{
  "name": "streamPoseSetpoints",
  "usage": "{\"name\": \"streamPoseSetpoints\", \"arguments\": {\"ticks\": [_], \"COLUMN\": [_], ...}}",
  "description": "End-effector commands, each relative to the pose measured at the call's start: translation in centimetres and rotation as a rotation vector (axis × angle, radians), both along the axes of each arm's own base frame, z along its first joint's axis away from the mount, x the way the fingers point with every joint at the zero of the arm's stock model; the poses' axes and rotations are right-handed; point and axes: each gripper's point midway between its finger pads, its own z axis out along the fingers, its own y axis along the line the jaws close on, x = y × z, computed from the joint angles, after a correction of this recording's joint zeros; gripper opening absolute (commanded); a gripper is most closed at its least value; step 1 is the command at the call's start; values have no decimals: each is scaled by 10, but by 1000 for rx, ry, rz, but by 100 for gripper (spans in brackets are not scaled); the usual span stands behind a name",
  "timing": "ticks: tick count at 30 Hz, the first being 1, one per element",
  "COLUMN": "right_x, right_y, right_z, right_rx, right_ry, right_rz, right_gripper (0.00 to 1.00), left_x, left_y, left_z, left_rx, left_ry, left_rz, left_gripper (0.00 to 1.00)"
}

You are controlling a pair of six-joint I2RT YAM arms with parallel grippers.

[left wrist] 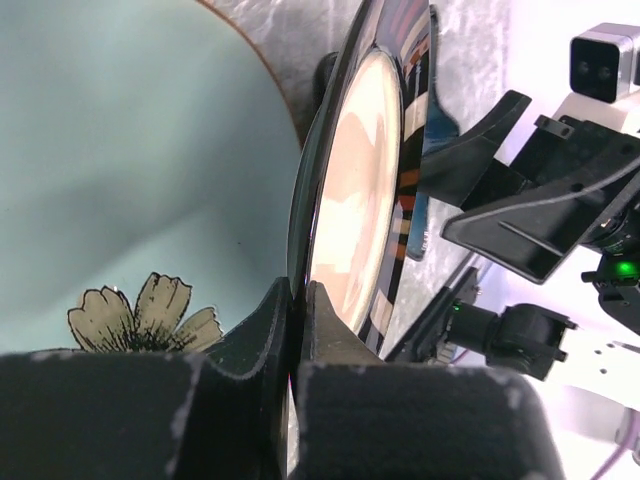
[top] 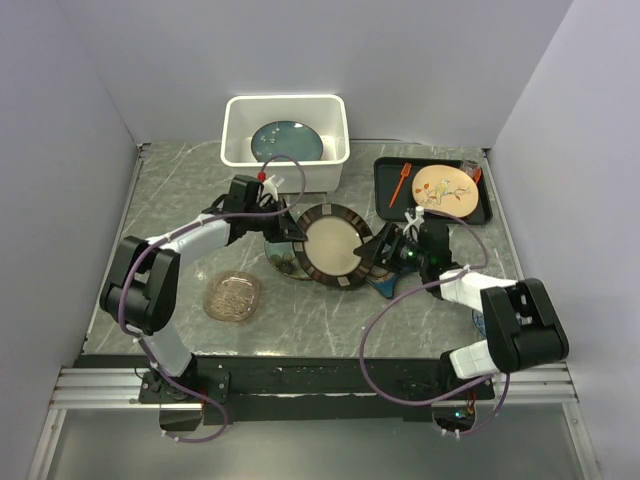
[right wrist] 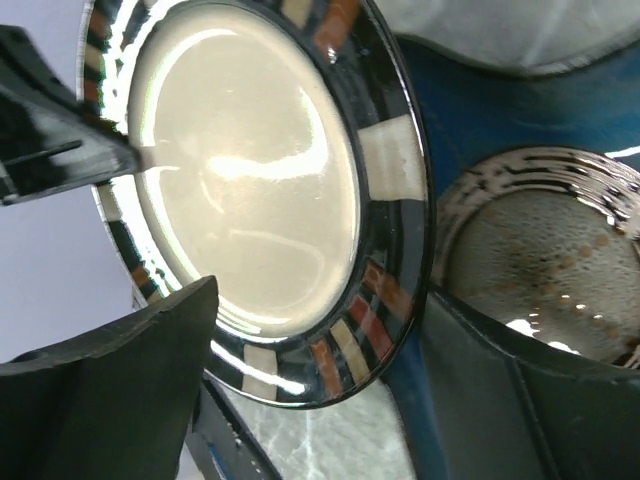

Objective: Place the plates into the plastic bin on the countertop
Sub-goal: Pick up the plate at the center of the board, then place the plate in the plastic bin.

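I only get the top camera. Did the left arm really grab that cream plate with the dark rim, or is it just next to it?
Observer: Grabbed. The left wrist view shows the left jaws shut on the rim of the cream plate.
Kid: What's lying underneath there? I can't tell.
Observer: A pale green plate with a painted flower lies below the left jaws.
Kid: Is the right arm pinching too?
Observer: No. The right wrist view shows the right jaws wide open, one on each side of the rim.
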Motion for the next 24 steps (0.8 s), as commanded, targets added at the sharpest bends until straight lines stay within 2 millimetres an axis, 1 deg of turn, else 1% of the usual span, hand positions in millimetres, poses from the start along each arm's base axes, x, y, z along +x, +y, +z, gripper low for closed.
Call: {"name": "streamPoseSetpoints", "arguments": {"ticks": [1, 4, 10, 12, 13, 15, 16, 17, 19, 20, 22, 24], "right_x": [10, 9, 5, 5, 4, 3, 3, 3, 2, 2, 1, 1], "right_y": [4, 1, -2, -5, -6, -8, -9, -9, -10, -11, -10, -11], "right_z": [54, 64, 78, 80, 85, 86, 89, 90, 92, 92, 93, 93], "right_rx": [32, 29, 22, 15, 15, 6, 6, 3, 5, 5, 7, 7], "right_ry": [-183, -212, -246, -251, -265, -269, -279, -283, -288, -288, -291, -291], "right_rz": [11, -5, -22, -32, -36, -42, -46, -46, -50, -51, -49, -49], "right_gripper": [88, 91, 97, 100, 100, 100, 100, 100, 100, 100, 100, 100], "left_x": [7, 10, 17, 18, 19, 20, 21, 23, 24, 25, 27, 29], "left_y": [0, 5, 14, 19, 21, 26, 28, 30, 36, 36, 41, 45], "left_z": [66, 76, 96, 103, 106, 117, 120, 128, 136, 144, 154, 158], "left_rx": [-104, -111, -121, -125, -122, -119, -116, -116, -113, -117, -117, -110], "left_ry": [-160, -172, -207, -217, -223, -246, -250, -274, -285, -304, -319, -328], "left_rz": [-42, -32, -19, -11, -6, 2, 6, 5, 16, 16, 23, 29], "left_gripper": [1, 1, 1, 1, 1, 1, 1, 1, 1, 1, 1, 1]}}
